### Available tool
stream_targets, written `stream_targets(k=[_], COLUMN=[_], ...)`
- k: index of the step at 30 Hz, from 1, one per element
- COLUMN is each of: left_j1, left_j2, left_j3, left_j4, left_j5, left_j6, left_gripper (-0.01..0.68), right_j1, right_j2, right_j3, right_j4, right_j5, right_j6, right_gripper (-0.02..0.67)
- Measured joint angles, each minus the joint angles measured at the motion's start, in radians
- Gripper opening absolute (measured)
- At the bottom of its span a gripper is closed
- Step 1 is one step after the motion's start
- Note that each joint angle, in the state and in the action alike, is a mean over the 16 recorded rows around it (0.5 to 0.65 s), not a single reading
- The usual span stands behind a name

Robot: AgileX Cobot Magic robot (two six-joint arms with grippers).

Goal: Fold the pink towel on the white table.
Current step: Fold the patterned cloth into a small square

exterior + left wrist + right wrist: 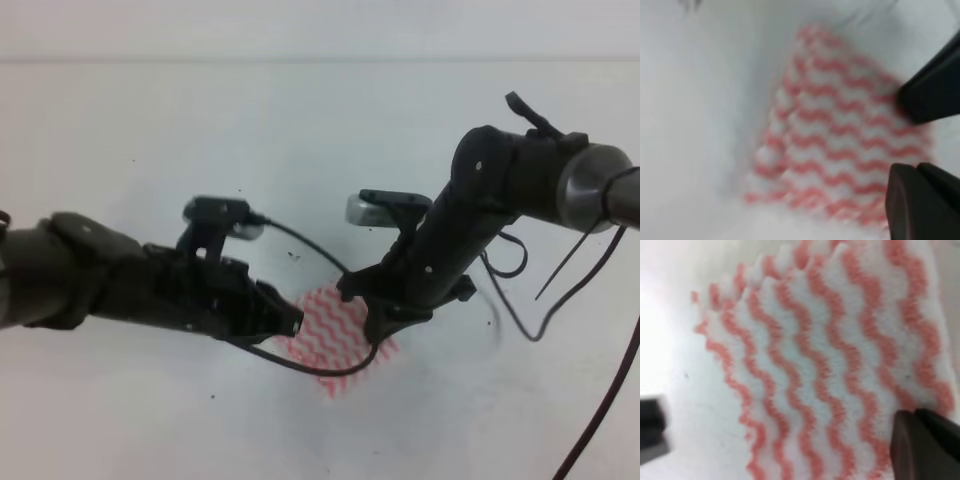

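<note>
Item 1: thin cloth towel with pink-and-white wavy zigzag stripes [335, 335], lying in a small compact shape on the plain white surface [150, 120], low of its middle. No writing or brand mark was legible on anything.

Item 2: left black gripper [285, 322], at the towel's left edge. Its wrist view showed two dark fingers [932, 95] spread apart, one over the towel's right side and one at its lower right corner, nothing between them: released.

Item 3: right black gripper [378, 322], at the towel's right edge. Its wrist view showed one dark fingertip [925, 445] at the towel's lower right and a blurred dark part off to the towel's left on bare surface; whether it clasped the cloth could not be told.

Item 4: black cable [320, 365], looping over the towel's lower part, seen only in the high view. Only the wrist views showed a layered, stepped towel edge [777, 130].
</note>
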Motion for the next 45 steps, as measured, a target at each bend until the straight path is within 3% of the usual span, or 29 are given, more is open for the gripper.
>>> stream_targets(k=[13,30,45], left_j1=[-0.054,-0.079,-0.078], left_j2=[0.022,0.069,0.050], left_j3=[-0.004,-0.015,-0.072], left_j4=[-0.110,-0.068,-0.154], left_j5=[-0.002,0.008,-0.123], left_j6=[0.089,0.073,0.106], left_gripper=[-0.003,-0.003,-0.004], right_j1=[-0.001,-0.001,-0.023], right_j2=[0.001,-0.021,-0.229], right_j3=[0.000,-0.002,-0.004], right_j4=[-0.002,-0.014,-0.207], right_j5=[-0.004,-0.024,-0.035], right_j6=[0.001,0.010,0.160], right_gripper=[-0.018,-0.018,-0.018])
